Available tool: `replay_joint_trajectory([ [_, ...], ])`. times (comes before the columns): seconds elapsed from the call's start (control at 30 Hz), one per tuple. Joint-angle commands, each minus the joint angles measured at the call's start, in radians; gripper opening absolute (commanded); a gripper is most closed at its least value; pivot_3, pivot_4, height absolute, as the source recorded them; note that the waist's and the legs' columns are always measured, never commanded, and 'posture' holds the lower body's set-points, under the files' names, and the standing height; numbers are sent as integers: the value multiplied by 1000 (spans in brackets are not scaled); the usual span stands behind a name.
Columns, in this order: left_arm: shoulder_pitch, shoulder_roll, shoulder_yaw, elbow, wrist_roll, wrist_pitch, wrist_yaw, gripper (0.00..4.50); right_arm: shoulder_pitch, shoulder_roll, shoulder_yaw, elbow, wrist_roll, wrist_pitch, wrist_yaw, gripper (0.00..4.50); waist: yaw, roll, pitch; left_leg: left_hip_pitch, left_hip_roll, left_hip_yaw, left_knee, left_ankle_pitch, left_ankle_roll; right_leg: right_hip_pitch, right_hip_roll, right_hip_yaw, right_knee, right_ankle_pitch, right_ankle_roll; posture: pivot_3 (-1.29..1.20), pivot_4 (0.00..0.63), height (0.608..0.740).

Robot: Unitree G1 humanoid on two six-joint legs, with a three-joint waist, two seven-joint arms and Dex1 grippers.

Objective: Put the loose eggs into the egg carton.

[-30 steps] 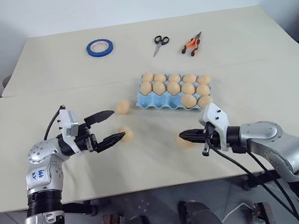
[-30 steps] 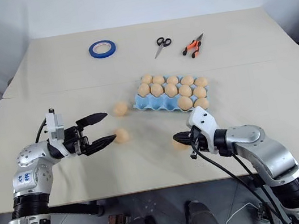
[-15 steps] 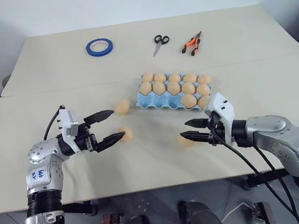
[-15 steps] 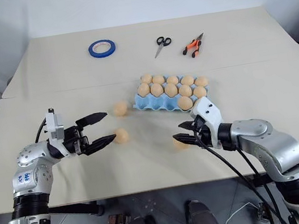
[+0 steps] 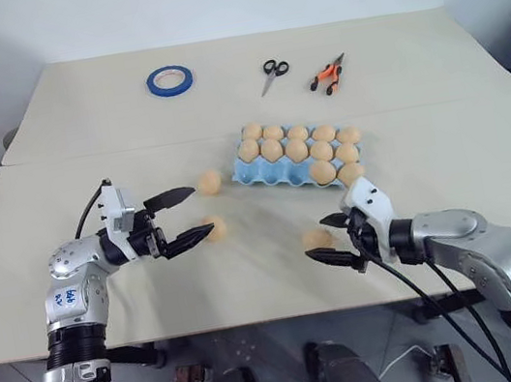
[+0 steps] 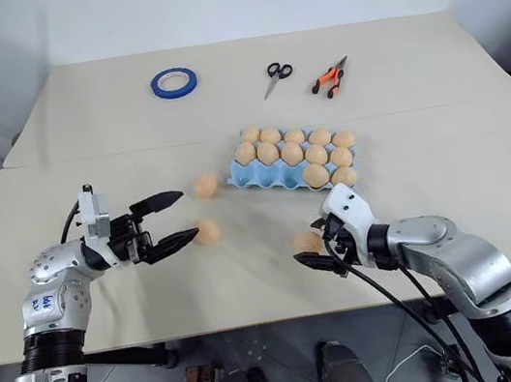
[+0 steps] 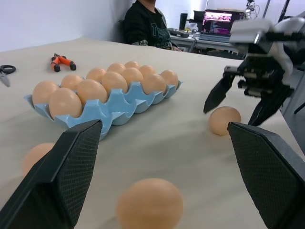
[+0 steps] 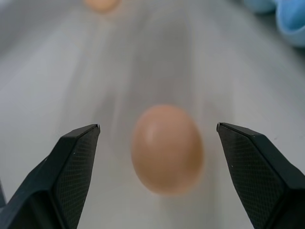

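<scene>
The right gripper (image 5: pixel 330 239) has its black fingers spread wide around a loose egg (image 5: pixel 317 239) lying on the table (image 5: pixel 251 280), one finger on each side with a clear gap either way, nothing clamped. Seen along the wrist, that egg (image 8: pixel 167 149) sits dead centre between the pads. From here, I'd say ease forward until the egg's widest part is level with the pads, close slowly, and squeeze no harder than it takes to lift a smooth shell. The left gripper (image 5: pixel 187 218) is spread wide too, empty, hovering with a second egg (image 5: pixel 215 227) just past its lower fingertip and a third egg (image 5: pixel 209 181) off its upper tip, toward twelve o'clock. The egg carton (image 5: pixel 277 171), light blue, lies at twelve o'clock from the right gripper, near the table's middle. Count: three loose eggs on the table and what looks like twelve seated in the carton, though the far row is crowded. Beyond it lie one roll of blue tape (image 5: pixel 169 80), one pair of scissors (image 5: pixel 273 74) and one orange-handled pair of pliers (image 5: pixel 326 74).
</scene>
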Motion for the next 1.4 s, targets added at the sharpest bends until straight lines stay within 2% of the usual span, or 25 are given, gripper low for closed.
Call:
replay_joint_trajectory([
  [0.03,-5,8,23,-33,-20,-16,2,4500,-26,1,29,29,-30,-20,7,4121,0,0,0,0,0,0,0,0,0,0,0,0,0,0,0,0,150,740],
  [0.13,1,11,29,-42,-23,-13,7,4500,-20,14,4,10,-26,-41,1,3563,0,0,0,0,0,0,0,0,0,0,0,0,0,0,0,0,150,740],
  [0.3,6,13,33,-44,-23,-13,10,4500,-13,12,-45,-23,-10,-41,1,1833,0,0,0,0,0,0,0,0,0,0,0,0,0,0,0,0,150,740],
  [0.37,6,10,35,-44,-21,-14,10,4500,-15,10,-58,-30,-5,-33,2,1458,1,0,0,0,0,0,0,0,0,0,0,0,0,0,0,0,150,740],
  [0.5,2,2,32,-36,-16,-20,12,4500,-63,19,-81,-10,-11,-36,-9,1458,-1,0,0,0,0,0,0,0,0,0,0,0,0,0,0,0,150,740],
  [0.67,-7,-6,26,-29,-14,-22,11,4500,-242,104,-93,154,-56,-104,-74,1458,-7,0,0,0,1,1,0,0,0,0,1,0,1,0,0,0,150,740],
  [0.8,-14,-8,23,-25,-11,-25,10,4500,-369,137,-30,334,-128,-179,-51,1458,-6,0,0,0,1,1,0,1,-1,-1,1,0,1,0,0,0,150,740],
  [1.07,-2,-2,36,-52,-17,-26,28,4500,-482,184,67,592,-261,-326,-7,1458,-5,1,0,-2,1,3,-1,0,-2,-3,1,-2,0,0,0,0,150,740],
  [1.1,1,-2,38,-61,-19,-24,33,4500,-492,185,73,612,-262,-316,12,2101,-5,1,1,-2,0,3,0,0,-2,-3,1,-2,0,0,0,0,150,740],
  [1.13,4,-2,39,-68,-21,-23,37,4500,-496,183,79,622,-269,-320,26,2314,-6,1,1,-2,0,3,0,0,-2,-3,1,-2,1,0,0,0,150,740],
  [1.33,35,0,53,-119,-33,-4,71,4500,-513,157,62,611,-294,-312,49,4391,-5,1,1,-1,1,3,0,0,-1,-2,-1,-2,2,0,0,0,150,740],
  [1.4,45,3,56,-131,-34,3,79,4500,-516,145,52,590,-289,-299,60,4451,-6,1,1,-1,1,3,0,0,-1,-2,-1,-2,2,0,0,0,150,740],
])
